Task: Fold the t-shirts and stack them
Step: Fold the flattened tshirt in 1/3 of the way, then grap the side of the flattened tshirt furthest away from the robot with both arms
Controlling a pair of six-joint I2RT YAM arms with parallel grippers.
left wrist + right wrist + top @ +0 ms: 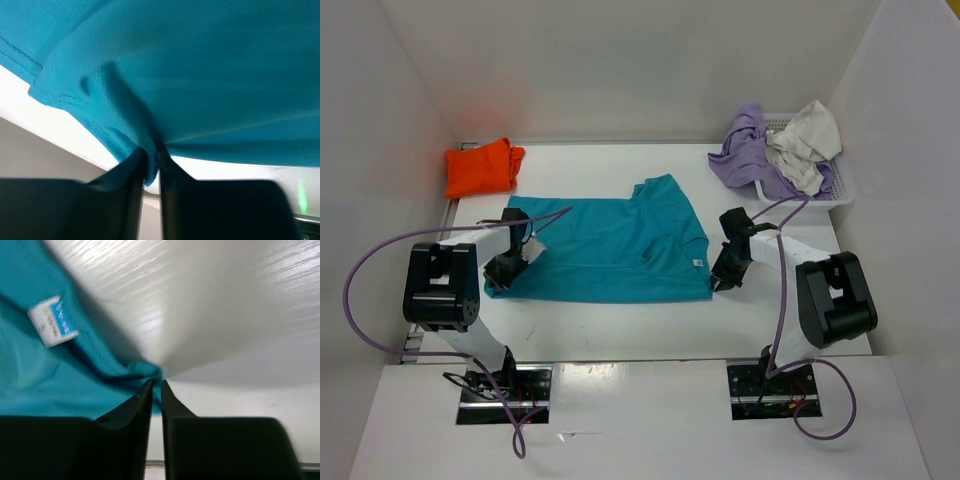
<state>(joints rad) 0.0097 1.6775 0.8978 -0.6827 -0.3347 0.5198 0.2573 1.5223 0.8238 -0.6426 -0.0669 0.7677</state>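
Now folding the teal-blue t-shirt (610, 250).
Left gripper (508, 270), eight o'clock, and right gripper (723, 282), four, clench its near corners; next likely needs a release, then a reach toward twelve.

Setting: robot laboratory test cell.
Enclosure: plain white panels (620, 70) around a white table (620, 335).
Fixtures: left arm (445, 290), right arm (835, 300), cabled, bolted at table edge.
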